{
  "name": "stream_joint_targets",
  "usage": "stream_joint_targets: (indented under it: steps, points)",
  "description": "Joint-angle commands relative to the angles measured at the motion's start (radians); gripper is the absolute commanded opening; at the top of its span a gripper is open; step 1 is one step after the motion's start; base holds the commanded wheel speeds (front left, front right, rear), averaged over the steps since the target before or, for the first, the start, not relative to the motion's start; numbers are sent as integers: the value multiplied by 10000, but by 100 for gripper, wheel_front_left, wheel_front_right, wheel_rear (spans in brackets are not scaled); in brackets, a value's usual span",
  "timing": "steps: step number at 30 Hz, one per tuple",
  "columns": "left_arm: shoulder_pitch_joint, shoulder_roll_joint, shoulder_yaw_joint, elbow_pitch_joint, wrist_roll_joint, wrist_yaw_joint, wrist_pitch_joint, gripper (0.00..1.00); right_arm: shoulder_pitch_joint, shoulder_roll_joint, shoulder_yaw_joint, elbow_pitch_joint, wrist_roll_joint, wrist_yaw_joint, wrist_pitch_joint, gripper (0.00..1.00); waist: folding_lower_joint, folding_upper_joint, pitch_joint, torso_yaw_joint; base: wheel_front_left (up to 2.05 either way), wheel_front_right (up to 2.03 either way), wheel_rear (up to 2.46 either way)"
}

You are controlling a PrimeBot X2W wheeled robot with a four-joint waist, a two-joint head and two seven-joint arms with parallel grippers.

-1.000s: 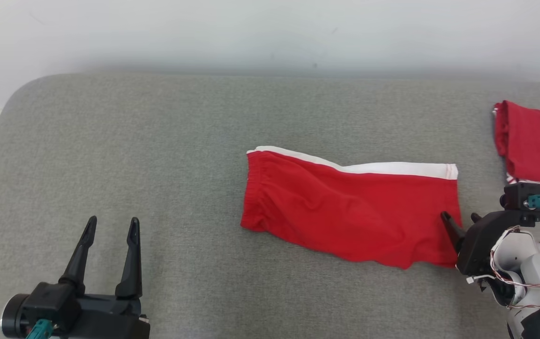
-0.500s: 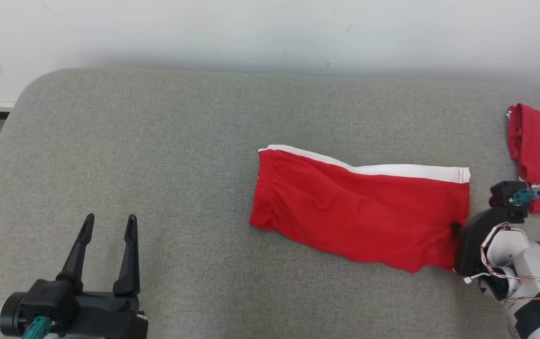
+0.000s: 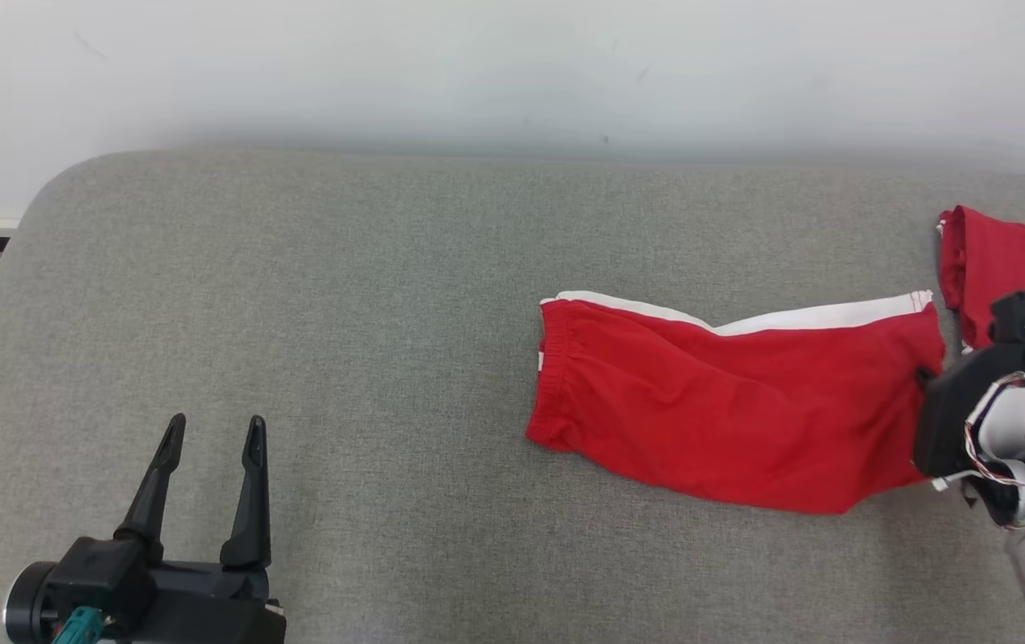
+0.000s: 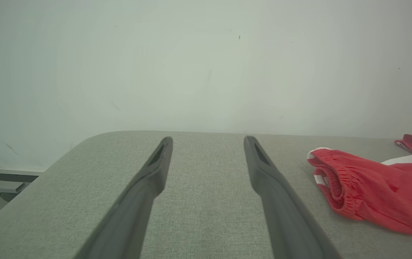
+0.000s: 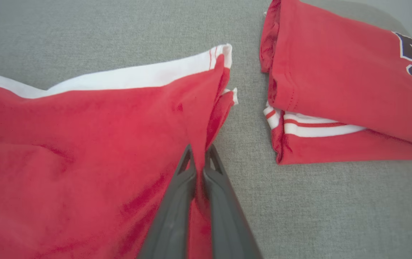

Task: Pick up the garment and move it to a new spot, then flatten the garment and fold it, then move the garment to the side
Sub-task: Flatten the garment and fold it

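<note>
My right pincer [image 5: 199,154] is clamped on the hem of the folded garment [image 3: 727,402], right of centre on the surface [image 3: 298,295]; my left pincer [image 3: 213,434] gapes empty. Folding looks unfinished, and I judge the shorts still need folding smaller.

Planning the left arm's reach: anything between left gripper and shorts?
Nothing. In the head view, bare grey pad lies between the open left gripper and the shorts; the left wrist view agrees.

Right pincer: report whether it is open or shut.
Shut: the right pincer has its fingers pressed together on the hem of the red shorts.
</note>
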Motion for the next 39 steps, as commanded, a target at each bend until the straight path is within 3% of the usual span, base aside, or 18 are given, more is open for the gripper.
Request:
stream_joint_targets:
  steps: [1, 13, 23, 32, 33, 34, 35, 36, 39]
  points:
    - [131, -13, 12, 12, 36, 22, -30, 100, -68, 110, 50, -87, 81, -21, 14, 0, 0, -1, -34, -29, 0, 0, 0]
    - [-3, -135, -192, 82, -26, 22, -30, 100, -661, 1334, 1106, -1429, 1347, -21, 586, 0, 0, -1, -74, -88, 0, 0, 0]
    - [-323, -318, -705, 213, -182, 22, -30, 100, -1151, 2631, 1623, -1014, 1696, -21, 1080, 0, 0, -1, 44, 673, 0, 0, 0]
    - [-498, -457, -1002, 297, -292, 22, -30, 100, -1179, 3105, 2104, -322, 1604, -21, 919, 0, 0, -1, 250, 1121, 0, 0, 0]
    - [-512, -465, -1014, 314, -302, 22, -28, 100, -1178, 3127, 2216, -274, 1537, -21, 817, 22, 0, -1, 257, 1135, 0, 0, 0]
    - [-529, -480, -1029, 326, -305, 22, -30, 100, -1199, 3130, 2332, -347, 1483, -20, 539, 74, 0, -1, 262, 1148, 0, 0, 0]
    - [-529, -480, -1029, 326, -305, 22, -30, 100, -1199, 3130, 2332, -347, 1483, -20, 539, 74, 0, -1, 262, 1148, 0, 0, 0]
    - [-541, -489, -1039, 335, -306, 22, -30, 100, -1198, 3042, 2444, -364, 1401, -21, 273, 100, 0, -1, 262, 1154, 0, 0, 0]
    - [-519, -481, -976, 355, -310, 22, -30, 100, -1083, 2750, 2604, -448, 1424, -21, -484, 100, 0, -1, 209, 1067, 0, 0, 0]
